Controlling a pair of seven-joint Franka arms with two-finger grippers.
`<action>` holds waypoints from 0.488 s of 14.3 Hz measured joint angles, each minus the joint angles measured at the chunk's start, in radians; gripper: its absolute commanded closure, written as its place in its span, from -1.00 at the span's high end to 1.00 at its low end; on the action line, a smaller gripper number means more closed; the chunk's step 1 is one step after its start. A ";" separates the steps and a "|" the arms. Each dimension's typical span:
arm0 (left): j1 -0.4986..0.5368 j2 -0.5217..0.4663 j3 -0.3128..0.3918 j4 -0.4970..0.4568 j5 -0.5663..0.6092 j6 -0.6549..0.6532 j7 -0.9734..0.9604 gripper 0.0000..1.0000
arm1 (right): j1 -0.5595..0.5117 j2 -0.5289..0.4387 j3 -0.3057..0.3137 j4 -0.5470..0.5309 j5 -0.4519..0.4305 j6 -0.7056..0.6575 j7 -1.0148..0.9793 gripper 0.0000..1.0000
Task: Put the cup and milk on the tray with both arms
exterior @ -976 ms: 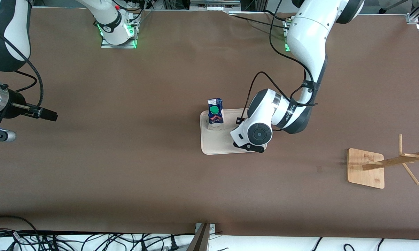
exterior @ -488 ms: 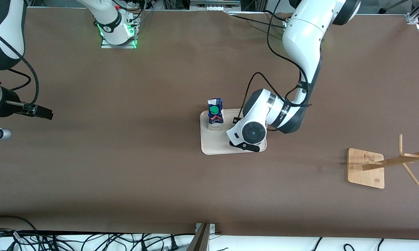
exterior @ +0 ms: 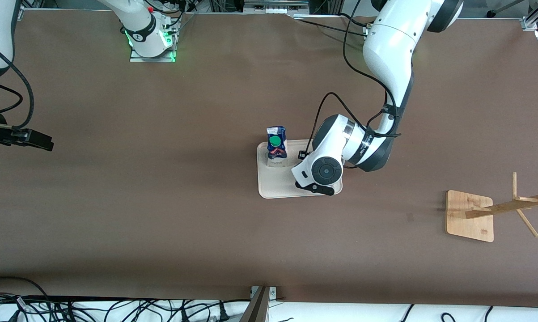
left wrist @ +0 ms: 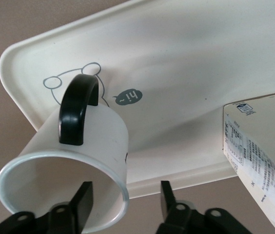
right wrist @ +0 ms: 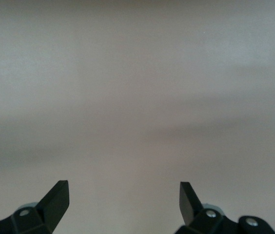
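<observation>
Mid-frame in the front view, the left arm's wrist hides the cup, which sits on the tray near its bear corner. The left gripper straddles its wall, fingers spread, not pinching. The milk stands farther back on the tray. The right gripper waits spread over bare table, cut off at the frame's edge.

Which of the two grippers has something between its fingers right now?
The left gripper, over the tray: its fingers straddle the rim wall of the cup, beside the milk. The right gripper hangs open over bare table, holding nothing.
</observation>
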 measured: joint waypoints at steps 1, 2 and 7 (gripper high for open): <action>0.000 0.000 0.002 0.001 0.000 0.000 -0.005 0.99 | -0.004 -0.005 0.007 0.000 0.000 0.001 0.000 1.00; 0.001 0.000 0.004 0.004 0.000 0.000 -0.018 1.00 | -0.026 -0.011 0.034 -0.002 0.000 0.008 0.000 1.00; 0.040 -0.029 0.012 0.040 0.000 -0.002 -0.066 1.00 | -0.295 -0.069 0.345 -0.064 -0.045 0.070 0.000 1.00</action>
